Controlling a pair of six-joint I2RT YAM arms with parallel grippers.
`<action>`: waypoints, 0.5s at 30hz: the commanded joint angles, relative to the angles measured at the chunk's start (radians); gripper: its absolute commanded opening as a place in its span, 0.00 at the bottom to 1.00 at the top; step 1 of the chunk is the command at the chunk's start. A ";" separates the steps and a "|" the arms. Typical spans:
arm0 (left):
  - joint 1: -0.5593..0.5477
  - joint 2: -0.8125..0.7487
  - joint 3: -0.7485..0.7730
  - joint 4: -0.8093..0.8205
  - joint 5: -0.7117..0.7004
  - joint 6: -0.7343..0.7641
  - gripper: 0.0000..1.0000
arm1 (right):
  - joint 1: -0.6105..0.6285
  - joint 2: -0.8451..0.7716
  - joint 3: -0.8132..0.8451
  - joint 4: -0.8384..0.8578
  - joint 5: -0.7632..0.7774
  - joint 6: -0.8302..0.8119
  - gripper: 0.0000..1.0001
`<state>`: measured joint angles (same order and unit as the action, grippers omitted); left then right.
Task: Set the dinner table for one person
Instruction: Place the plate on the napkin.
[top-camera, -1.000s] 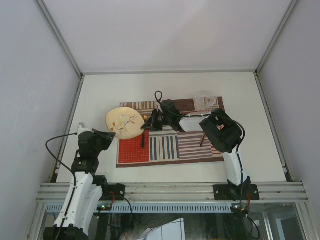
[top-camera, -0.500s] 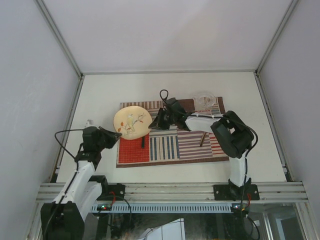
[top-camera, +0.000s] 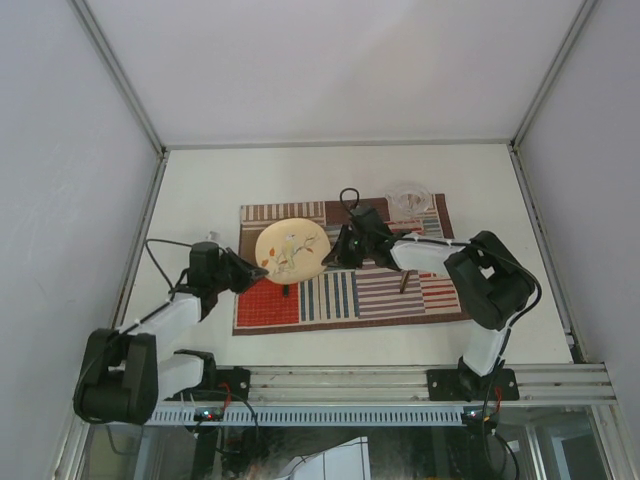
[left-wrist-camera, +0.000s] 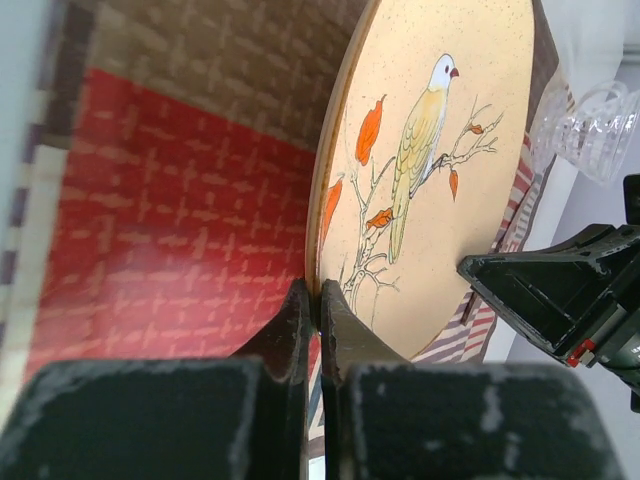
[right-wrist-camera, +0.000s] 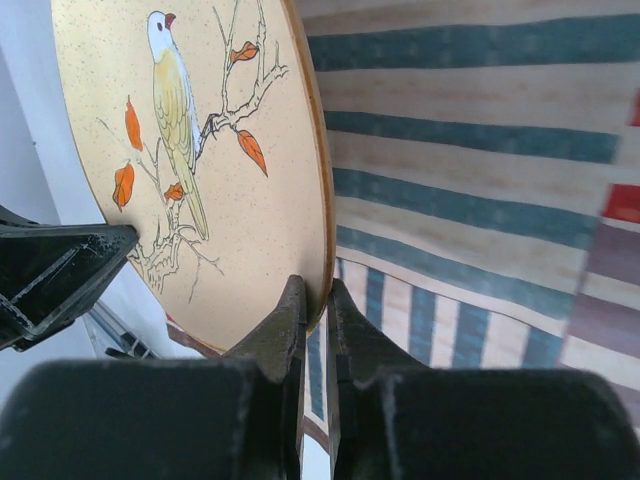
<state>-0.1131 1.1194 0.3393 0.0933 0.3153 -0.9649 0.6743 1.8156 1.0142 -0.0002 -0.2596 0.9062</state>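
Both sides of bird plate (top-camera: 292, 250) pinched
left gripper (top-camera: 262, 271) and right gripper (top-camera: 333, 255) reach inward, angled down above dinner table (top-camera: 200, 190)

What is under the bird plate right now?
The striped placemat, whose red patch shows in the left wrist view. A dark slim object pokes out past the near edge of the plate. The rest of it is covered.

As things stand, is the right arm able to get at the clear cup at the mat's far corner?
Probably not yet: the right pincer is shut on the plate rim, though nothing stands between it and the clear cup.
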 joint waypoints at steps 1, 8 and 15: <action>-0.058 0.062 0.127 0.214 0.055 0.040 0.00 | -0.013 -0.099 -0.032 0.046 0.005 -0.065 0.00; -0.133 0.152 0.205 0.227 0.043 0.052 0.00 | -0.041 -0.172 -0.088 0.025 0.028 -0.087 0.00; -0.205 0.267 0.277 0.260 0.050 0.051 0.00 | -0.073 -0.224 -0.137 0.000 0.064 -0.104 0.00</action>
<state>-0.2703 1.3624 0.5133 0.1909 0.3096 -0.9508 0.5926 1.6547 0.8871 -0.0219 -0.1768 0.8841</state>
